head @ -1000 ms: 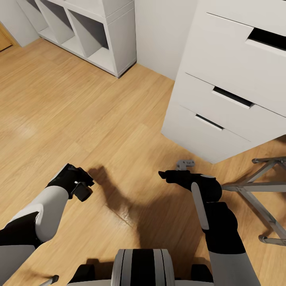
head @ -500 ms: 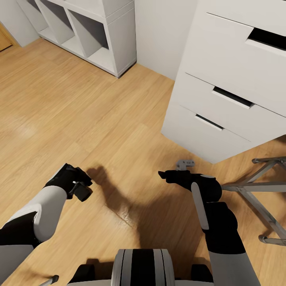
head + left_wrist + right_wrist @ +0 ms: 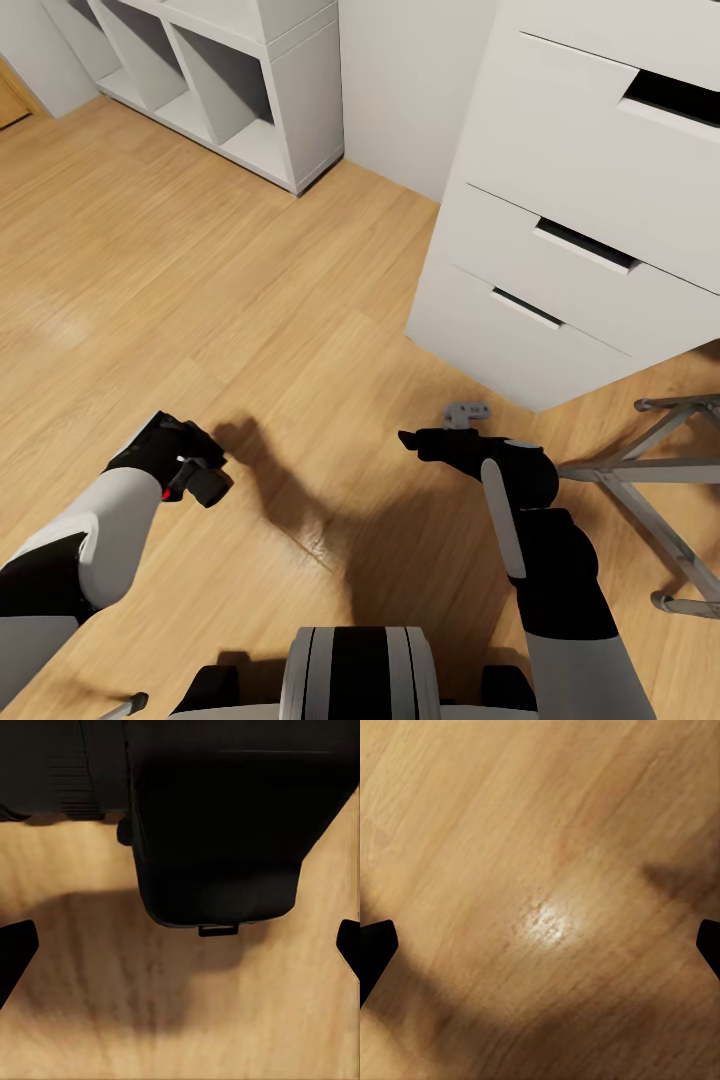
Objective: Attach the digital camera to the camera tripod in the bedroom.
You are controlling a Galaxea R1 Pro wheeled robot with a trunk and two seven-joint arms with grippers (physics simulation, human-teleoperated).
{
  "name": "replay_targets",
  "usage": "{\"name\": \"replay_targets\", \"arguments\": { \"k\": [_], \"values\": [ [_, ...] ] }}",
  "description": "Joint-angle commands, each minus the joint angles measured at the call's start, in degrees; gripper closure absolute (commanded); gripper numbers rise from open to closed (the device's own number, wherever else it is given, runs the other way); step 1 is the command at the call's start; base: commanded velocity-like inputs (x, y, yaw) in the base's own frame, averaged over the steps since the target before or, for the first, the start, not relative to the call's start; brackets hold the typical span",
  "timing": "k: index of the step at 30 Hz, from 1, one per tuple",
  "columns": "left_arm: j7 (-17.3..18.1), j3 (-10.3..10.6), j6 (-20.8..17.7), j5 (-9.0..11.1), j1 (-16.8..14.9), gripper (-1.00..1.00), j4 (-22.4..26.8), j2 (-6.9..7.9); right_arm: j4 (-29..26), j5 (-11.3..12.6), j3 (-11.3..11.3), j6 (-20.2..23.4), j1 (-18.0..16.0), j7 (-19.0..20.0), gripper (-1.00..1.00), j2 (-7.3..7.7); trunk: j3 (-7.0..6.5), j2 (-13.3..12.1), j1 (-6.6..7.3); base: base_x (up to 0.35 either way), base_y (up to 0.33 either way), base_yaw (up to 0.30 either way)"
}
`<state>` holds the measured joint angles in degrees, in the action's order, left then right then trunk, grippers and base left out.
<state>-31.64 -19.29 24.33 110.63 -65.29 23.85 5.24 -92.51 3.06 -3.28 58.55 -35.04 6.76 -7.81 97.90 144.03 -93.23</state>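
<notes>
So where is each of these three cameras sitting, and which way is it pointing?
Head view: up on the robot's head, looking down at the wood floor, white drawers, both arms and the left gripper.
Left wrist view: by that gripper, facing the digital camera over floor.
Right wrist view: by the right gripper, facing bare floor, fingertips at the edges.
All share the floor.

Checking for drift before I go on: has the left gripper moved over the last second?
Yes. Against the unmoved white drawer unit, the left gripper holding the digital camera has drifted slightly toward the robot and leftward.
</notes>
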Motion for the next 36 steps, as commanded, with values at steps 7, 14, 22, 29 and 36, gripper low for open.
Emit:
{"name": "replay_targets", "arguments": {
  "k": [7, 14, 22, 29, 36],
  "values": [
    [0.0, -0.1, 0.3, 0.5, 0.0, -1.00, 0.1, 0.28, 0.0, 0.3, 0.0, 0.2, 0.0, -0.1, -1.00, -0.02, 0.03, 0.0, 0.01, 0.000, 0.000, 0.000],
    [0.0, -0.2, 0.3, 0.5, 0.0, -1.00, 0.1, 0.37, 0.0, 0.3, 0.0, 0.2, -0.1, -0.1, -1.00, -0.02, 0.04, 0.0, 0.01, 0.000, 0.000, 0.000],
    [0.0, -0.2, 0.3, 0.5, 0.0, -1.00, 0.1, 0.40, 0.0, 0.3, 0.0, 0.2, -0.1, -0.1, -1.00, -0.02, 0.33, 0.0, 0.01, 0.000, 0.000, 0.000],
    [0.0, -0.2, 0.3, 0.5, 0.0, -1.00, 0.1, 0.40, 0.0, 0.3, 0.0, 0.2, -0.1, -0.1, -1.00, -0.02, 0.85, 0.0, 0.01, 0.000, 0.000, 0.000],
    [0.0, -0.2, 0.3, 1.4, 0.1, -1.00, 0.1, 0.43, 0.0, 0.3, 0.0, 0.2, -0.2, -0.1, -1.00, -0.02, 1.40, 0.0, 0.01, 0.000, 0.000, 0.000]
  ]
}}
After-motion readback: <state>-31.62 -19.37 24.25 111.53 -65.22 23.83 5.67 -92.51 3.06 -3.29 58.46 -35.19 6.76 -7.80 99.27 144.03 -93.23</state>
